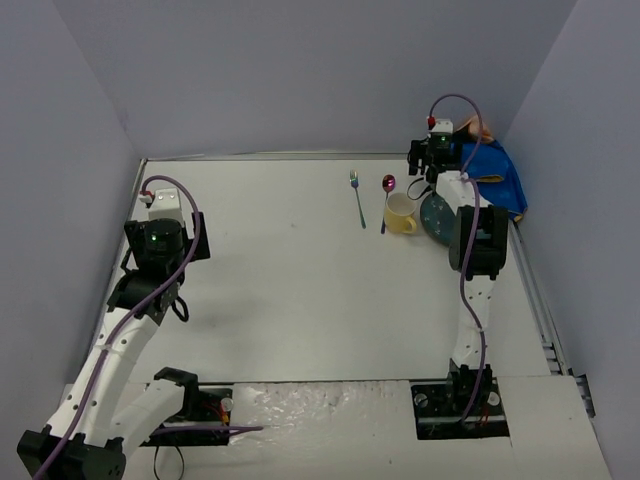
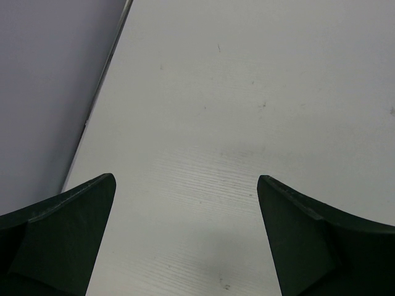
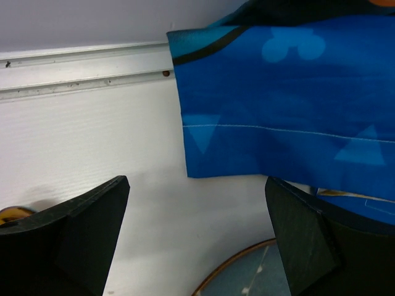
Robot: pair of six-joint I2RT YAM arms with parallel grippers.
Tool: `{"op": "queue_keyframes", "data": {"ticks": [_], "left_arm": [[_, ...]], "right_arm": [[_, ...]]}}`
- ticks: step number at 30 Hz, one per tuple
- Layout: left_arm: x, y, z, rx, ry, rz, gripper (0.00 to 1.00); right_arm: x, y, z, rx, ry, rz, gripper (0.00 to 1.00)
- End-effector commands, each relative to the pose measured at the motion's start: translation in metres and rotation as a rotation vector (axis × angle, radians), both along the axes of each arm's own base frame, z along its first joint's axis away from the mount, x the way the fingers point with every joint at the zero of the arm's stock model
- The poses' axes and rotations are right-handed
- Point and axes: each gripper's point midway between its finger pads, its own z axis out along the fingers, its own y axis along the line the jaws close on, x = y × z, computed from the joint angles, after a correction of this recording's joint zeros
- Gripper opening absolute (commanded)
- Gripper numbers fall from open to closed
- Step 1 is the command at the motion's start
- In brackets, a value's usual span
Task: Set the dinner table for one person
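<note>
The dinner table [image 1: 300, 280] is a wide white tabletop. At its far right lie a fork [image 1: 357, 198], a spoon [image 1: 387, 196] with a purple bowl, a yellow mug [image 1: 400, 214] and a blue-grey plate [image 1: 437, 218]. A blue printed cloth [image 1: 497, 178] is bunched in the far right corner. My right gripper [image 1: 428, 160] hovers open just behind the plate. In the right wrist view it [image 3: 196, 182] has bare table between its fingers, the cloth's corner [image 3: 278, 105] ahead and the plate's rim [image 3: 247, 277] below. My left gripper [image 1: 158, 240] is open over bare table [image 2: 203, 123] at the left.
Grey walls enclose the table on three sides. Metal edging [image 3: 80, 68] runs along the far edge, close to the right gripper. A sliver of the spoon's bowl [image 3: 12, 214] shows beside the right gripper's left finger. The table's left edge [image 2: 102, 92] is near the left gripper.
</note>
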Motion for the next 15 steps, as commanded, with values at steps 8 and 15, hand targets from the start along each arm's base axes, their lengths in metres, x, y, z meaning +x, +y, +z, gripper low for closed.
{"op": "queue_keyframes", "data": {"ticks": [8,15], "left_arm": [[0.012,-0.001,0.009,0.015,-0.040,0.000,0.97],[0.014,-0.001,0.006,0.020,-0.029,0.001,0.97]], "right_arm": [[0.027,-0.005,-0.016,-0.019,-0.092,0.009,0.83],[0.026,-0.024,-0.034,0.012,-0.076,-0.039,0.77]]}}
